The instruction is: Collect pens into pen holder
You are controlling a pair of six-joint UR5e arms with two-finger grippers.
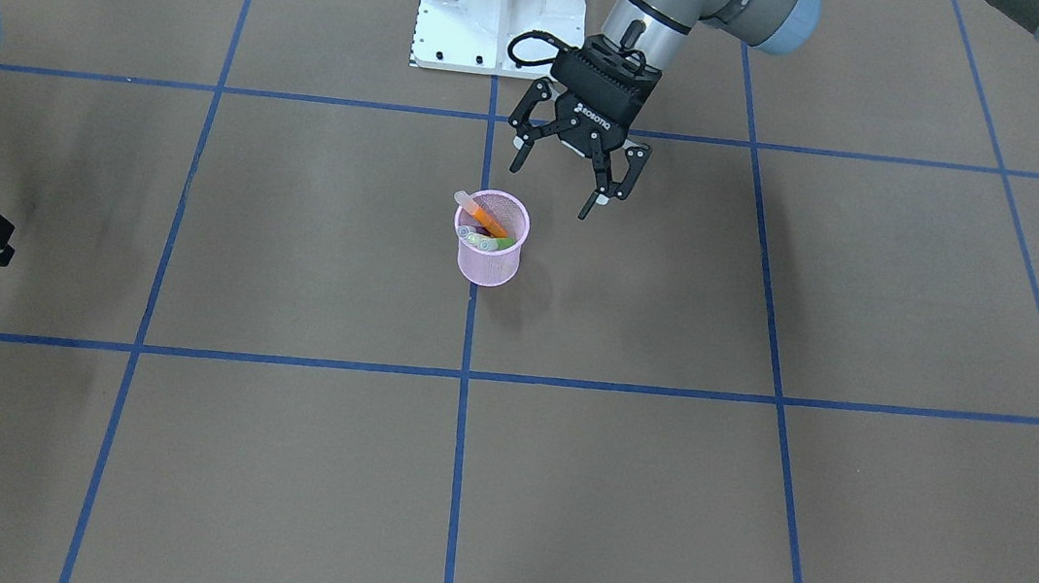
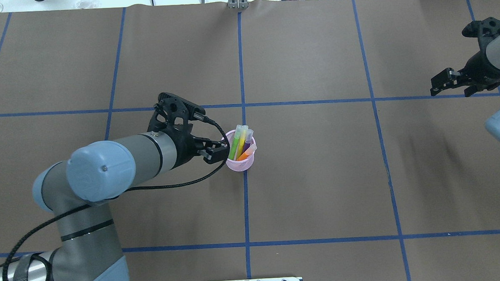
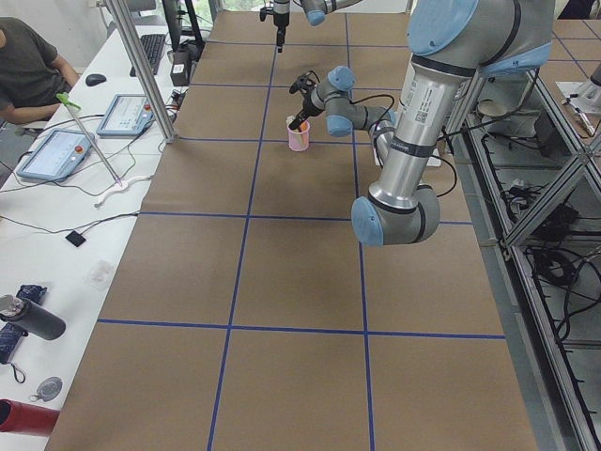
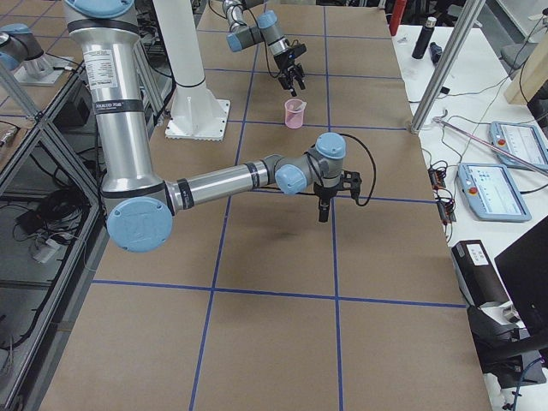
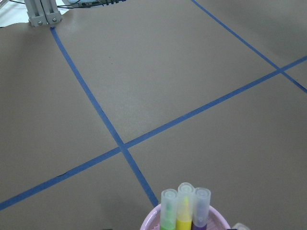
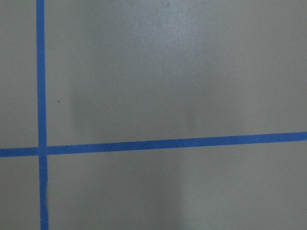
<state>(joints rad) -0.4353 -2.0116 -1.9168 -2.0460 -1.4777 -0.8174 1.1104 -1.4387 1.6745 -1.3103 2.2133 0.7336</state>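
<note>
The left gripper (image 1: 551, 190) hangs spread and empty just above and beside the pen holder (image 1: 489, 267); all four pens (image 2: 240, 141) stand inside it, caps up, leaning together; the right gripper (image 2: 451, 92) hovers well apart, fingers spread, holding nothing.

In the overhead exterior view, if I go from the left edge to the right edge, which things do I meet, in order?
left gripper → pen holder, with the pens standing in it → right gripper
</note>
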